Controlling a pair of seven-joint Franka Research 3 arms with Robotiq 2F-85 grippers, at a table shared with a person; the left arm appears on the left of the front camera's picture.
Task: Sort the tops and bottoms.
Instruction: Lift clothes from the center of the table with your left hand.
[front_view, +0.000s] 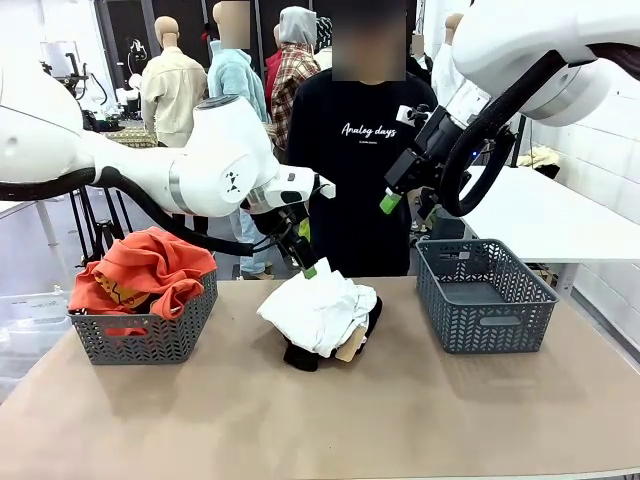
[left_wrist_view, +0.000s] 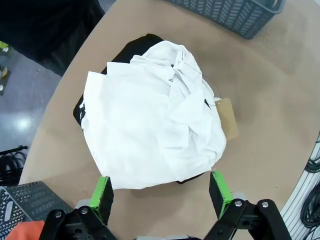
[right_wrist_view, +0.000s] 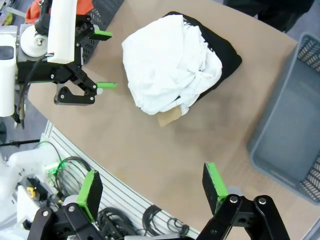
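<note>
Both sets of jaws gape; left hangs over white top lying on black bottoms.

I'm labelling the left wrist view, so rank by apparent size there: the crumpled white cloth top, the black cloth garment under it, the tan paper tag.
Largest: crumpled white cloth top.
Next: black cloth garment, mostly covered, so only its showing edges count.
Smallest: tan paper tag.
</note>
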